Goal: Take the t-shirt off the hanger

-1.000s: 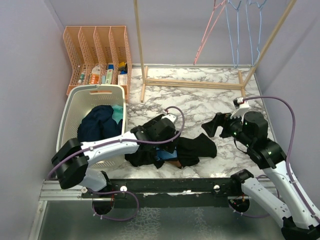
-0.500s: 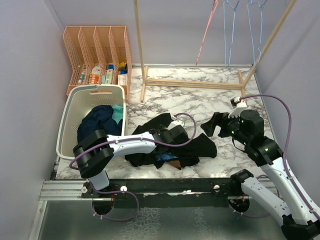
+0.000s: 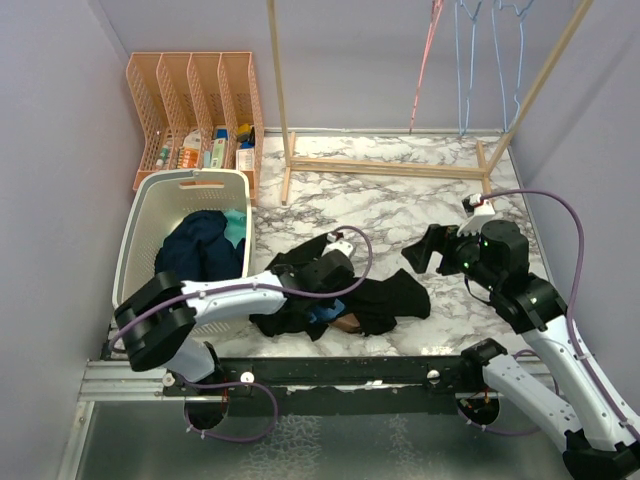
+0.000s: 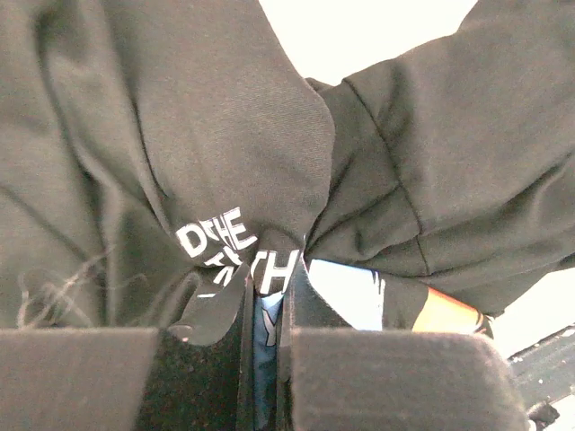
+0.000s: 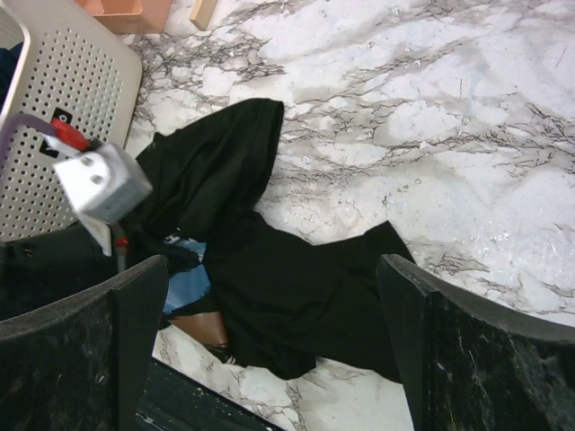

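**One tool clamped, one waiting wide**

We are watching the left tool pinching shut on a fold of the black t-shirt, right at the white lettering. The shirt is lying crumpled at the near edge of the marble desk, its long axis running left to right between the two arms. A tan patch of its print is showing near the left tool. The right tool is hovering wide open, holding nothing, above and just beyond the shirt's right end. That makes it the nearer arm for that end.
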`<state>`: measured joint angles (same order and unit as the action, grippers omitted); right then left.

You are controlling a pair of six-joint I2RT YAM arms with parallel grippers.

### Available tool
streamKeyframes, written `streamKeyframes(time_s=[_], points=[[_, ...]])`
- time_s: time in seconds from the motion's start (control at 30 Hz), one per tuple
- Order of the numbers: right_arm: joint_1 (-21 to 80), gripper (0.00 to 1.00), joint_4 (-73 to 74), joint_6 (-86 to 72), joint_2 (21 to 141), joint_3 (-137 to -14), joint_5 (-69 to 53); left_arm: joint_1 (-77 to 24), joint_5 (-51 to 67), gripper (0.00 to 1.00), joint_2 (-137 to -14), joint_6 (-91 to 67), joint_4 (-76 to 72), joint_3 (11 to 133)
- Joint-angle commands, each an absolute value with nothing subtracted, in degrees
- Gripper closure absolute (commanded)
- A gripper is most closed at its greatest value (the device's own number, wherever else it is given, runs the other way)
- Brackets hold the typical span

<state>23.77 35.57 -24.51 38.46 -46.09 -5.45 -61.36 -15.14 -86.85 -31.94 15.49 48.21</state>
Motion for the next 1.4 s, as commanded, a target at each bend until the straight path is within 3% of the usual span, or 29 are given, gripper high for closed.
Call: streamKeyframes(time_s=[0.0,0.23,0.53,0.7,0.83,1.07,1.3,1.33,1.37], points=[[23.64,0.0,34.98,-25.33,38.26,-46.03,-4.21,-57.87,-13.85,1.0,-77.91,-28.72,19.18,50.25],[23.64,0.0,35.15,-25.45,38.35,-46.0,-4.11,-49.2,-17.7,1.0,-68.7,-19.62,29.2,62.89],[23.65,0.0,35.13,-25.47,39.39,-46.04,-3.69,-37.85,-29.38,1.0,-72.36,-4.25,39.88,93.81],[23.64,0.0,34.92,-25.27,39.71,-45.81,-4.05,-36.08,-44.56,1.0,-74.42,-3.03,40.88,106.82],[23.64,0.0,34.89,-25.07,40.15,-45.93,-4.45,-32.42,-50.88,1.0,-73.14,-3.25,37.84,110.13],[23.64,0.0,34.55,-24.88,40.42,-45.81,-4.65,-30.57,-60.8,1.0,-66.12,-6.81,39.67,97.38],[23.64,0.0,34.45,-24.44,41.41,-45.73,-5.87,-30.58,-52.3,1.0,-53.87,-26.06,47.27,71.3],[23.64,0.0,34.45,-24.37,41.52,-45.71,-6.14,-30.52,-50.09,0.86,-52.61,-27.3,47.21,66.63],[23.64,0.0,34.45,-24.28,41.66,-45.79,-6.27,-30.5,-47.73,0.62,-51.58,-29.51,47.31,62.89]])
